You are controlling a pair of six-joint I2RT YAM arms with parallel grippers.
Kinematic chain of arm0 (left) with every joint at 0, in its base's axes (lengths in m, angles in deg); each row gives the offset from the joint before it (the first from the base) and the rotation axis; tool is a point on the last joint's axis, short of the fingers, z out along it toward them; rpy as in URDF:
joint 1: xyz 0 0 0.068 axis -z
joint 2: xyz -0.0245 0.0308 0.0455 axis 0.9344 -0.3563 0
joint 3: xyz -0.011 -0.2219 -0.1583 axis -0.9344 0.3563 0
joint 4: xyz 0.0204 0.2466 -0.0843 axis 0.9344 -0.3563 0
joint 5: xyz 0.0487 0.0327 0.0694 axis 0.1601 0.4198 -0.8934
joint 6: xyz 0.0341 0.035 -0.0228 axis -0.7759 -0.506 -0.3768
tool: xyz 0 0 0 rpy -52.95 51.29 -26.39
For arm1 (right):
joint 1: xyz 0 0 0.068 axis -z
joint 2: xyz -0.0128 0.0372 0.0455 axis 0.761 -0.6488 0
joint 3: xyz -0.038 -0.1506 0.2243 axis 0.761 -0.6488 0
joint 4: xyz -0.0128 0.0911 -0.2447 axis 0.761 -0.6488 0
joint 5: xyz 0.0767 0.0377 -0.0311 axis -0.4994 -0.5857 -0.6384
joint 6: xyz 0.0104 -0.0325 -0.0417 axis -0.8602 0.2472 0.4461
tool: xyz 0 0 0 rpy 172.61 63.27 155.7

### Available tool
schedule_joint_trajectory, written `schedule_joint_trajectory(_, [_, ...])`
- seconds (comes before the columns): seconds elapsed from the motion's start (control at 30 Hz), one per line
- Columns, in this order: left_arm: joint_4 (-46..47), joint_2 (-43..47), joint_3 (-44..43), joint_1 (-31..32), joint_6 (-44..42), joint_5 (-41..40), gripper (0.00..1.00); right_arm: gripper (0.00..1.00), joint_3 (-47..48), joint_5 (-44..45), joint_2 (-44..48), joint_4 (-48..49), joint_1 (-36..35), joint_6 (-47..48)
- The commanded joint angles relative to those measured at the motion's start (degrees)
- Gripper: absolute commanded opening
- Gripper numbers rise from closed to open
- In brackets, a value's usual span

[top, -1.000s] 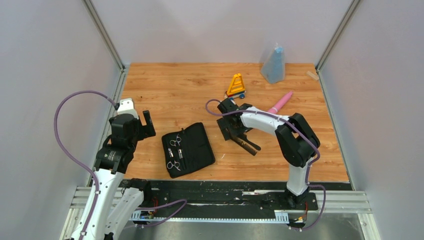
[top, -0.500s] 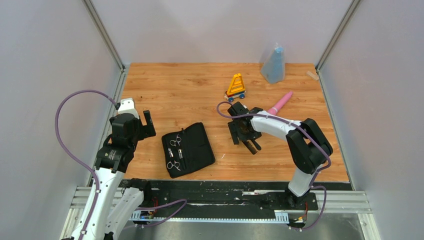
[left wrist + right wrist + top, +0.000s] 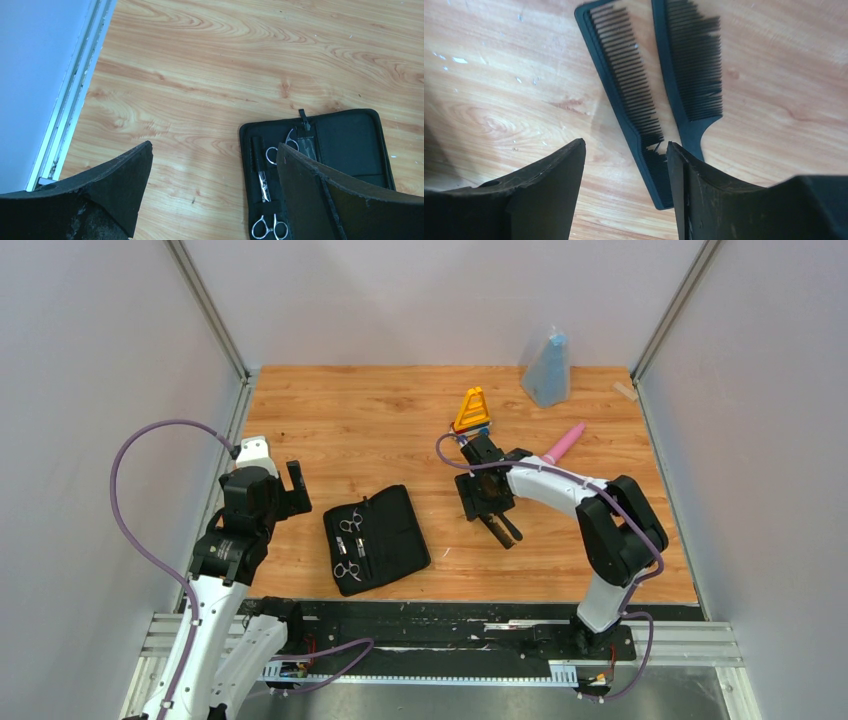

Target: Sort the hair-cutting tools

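Step in hand, we thought: picking up combs. Right gripper (image 3: 626, 145) hung low over long comb (image 3: 624, 85), jaws apart, holding nothing; comb end lay between them. Handled comb (image 3: 694, 75) lay just beside, on table (image 3: 499, 75). Scissors (image 3: 263, 227) sat in black case (image 3: 350, 145). Left gripper (image 3: 215, 150) wide open, empty. Next, we guessed: squeeze long comb only, lift, carry to case.

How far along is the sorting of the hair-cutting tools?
Done: both scissors sit in the open black case. In hand: the right gripper straddles one end of the plain comb on the table, jaws apart, nothing lifted. To do: both combs lie outside the case; the left gripper hangs open.
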State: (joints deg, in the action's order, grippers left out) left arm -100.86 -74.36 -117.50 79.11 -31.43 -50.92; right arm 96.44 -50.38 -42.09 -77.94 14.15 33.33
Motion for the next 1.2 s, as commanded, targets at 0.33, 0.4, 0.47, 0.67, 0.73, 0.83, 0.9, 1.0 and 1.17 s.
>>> schedule_joint_trajectory(0.33, [1.9,0.4,0.2,-0.3,-1.1,0.6,1.0,0.62,3.8,-3.3,-5.9,2.9,2.3,4.6])
schedule_joint_trajectory(0.4, [2.0,0.5,0.2,-0.3,-1.1,0.7,1.0,0.61,3.7,-3.3,-6.4,2.7,2.3,4.7])
schedule_joint_trajectory(0.47, [2.0,0.4,0.2,-0.3,-1.1,0.8,1.0,0.59,3.5,-5.2,-6.4,2.3,2.2,4.6])
schedule_joint_trajectory(0.67, [2.1,0.4,0.2,-0.3,-1.2,0.9,1.0,0.56,2.6,-4.3,-6.7,0.3,0.7,4.0])
schedule_joint_trajectory(0.73, [2.2,0.5,0.2,-0.3,-1.1,0.9,1.0,0.53,2.4,-2.5,-7.1,-0.3,0.3,3.4])
schedule_joint_trajectory(0.83, [2.1,0.4,0.2,-0.3,-1.1,1.1,1.0,0.46,2.1,-1.9,-7.1,-1.2,-0.2,2.6])
schedule_joint_trajectory(0.9, [2.1,0.4,0.2,-0.3,-1.1,1.0,1.0,0.41,1.9,-1.8,-6.8,-1.9,-0.7,1.7])
schedule_joint_trajectory(1.0, [2.1,0.4,0.2,-0.3,-1.1,1.2,1.0,0.37,1.8,-1.6,-5.2,-2.6,-1.6,1.2])
schedule_joint_trajectory(1.17, [2.1,0.3,0.2,-0.3,-1.2,1.2,1.0,0.31,2.5,-1.3,-2.6,-3.6,-2.3,0.6])
